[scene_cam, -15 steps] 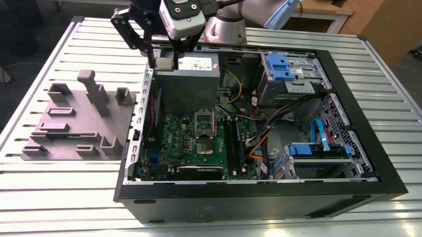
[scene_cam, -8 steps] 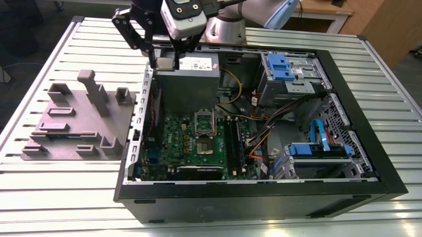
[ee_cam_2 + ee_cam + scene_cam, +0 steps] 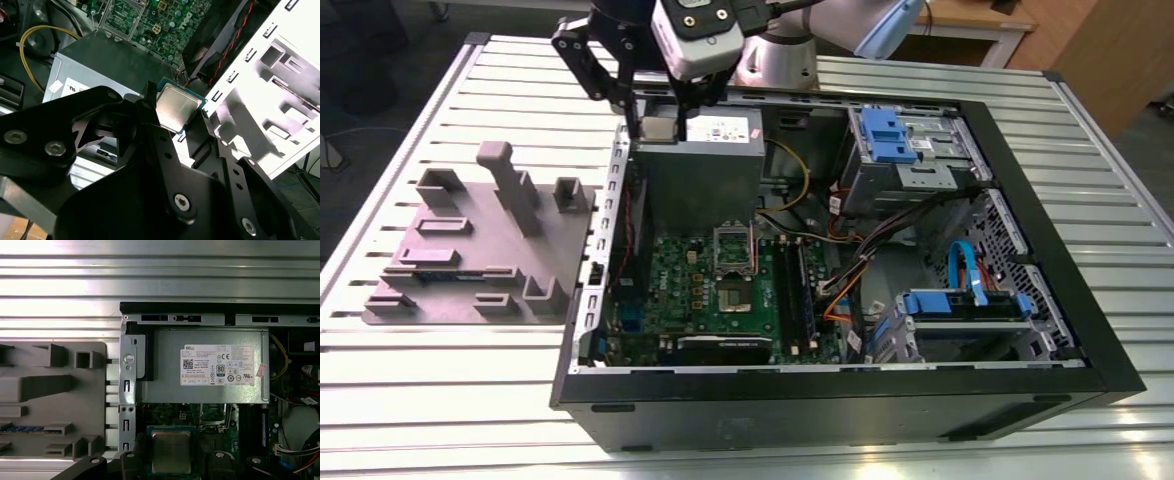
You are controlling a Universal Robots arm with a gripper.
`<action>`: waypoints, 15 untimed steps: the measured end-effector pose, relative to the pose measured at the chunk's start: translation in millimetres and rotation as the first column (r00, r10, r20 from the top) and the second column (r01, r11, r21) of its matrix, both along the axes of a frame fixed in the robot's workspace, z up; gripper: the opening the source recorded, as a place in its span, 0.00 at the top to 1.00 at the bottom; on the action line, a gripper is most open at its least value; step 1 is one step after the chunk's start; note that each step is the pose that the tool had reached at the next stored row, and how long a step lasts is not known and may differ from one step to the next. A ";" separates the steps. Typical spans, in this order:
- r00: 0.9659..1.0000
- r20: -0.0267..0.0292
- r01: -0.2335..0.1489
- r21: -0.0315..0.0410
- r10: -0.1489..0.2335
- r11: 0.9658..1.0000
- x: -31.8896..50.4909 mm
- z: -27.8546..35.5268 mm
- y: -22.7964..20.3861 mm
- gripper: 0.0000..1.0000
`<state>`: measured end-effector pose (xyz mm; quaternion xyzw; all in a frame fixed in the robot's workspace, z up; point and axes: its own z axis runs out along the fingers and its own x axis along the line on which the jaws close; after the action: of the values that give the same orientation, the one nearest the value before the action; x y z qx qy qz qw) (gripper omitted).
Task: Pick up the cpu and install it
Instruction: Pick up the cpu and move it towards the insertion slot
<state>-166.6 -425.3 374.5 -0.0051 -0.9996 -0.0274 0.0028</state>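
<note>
A: Where the gripper (image 3: 178,114) hangs, what sits between its black fingers (image 3: 150,107)?

B: The cpu (image 3: 176,107), pinched by two opposite edges, with its silver top facing the second wrist view.

A: And where is that over the bench?

B: In the exterior view it hangs in the air above the open computer case (image 3: 854,405). It is at the corner of the grey power supply (image 3: 700,155), by the case wall on the exterior view's left. The green motherboard (image 3: 720,290) lies lower inside the case. A grey fixture (image 3: 480,250) rests on the slatted table (image 3: 440,400) just beside the case.
</note>
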 end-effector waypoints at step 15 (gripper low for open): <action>1.000 0.000 0.000 0.000 0.000 1.000 7.0 0.0 0.0 0.53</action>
<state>-159.7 -425.3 374.5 -0.0050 -0.9996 -0.0274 0.0028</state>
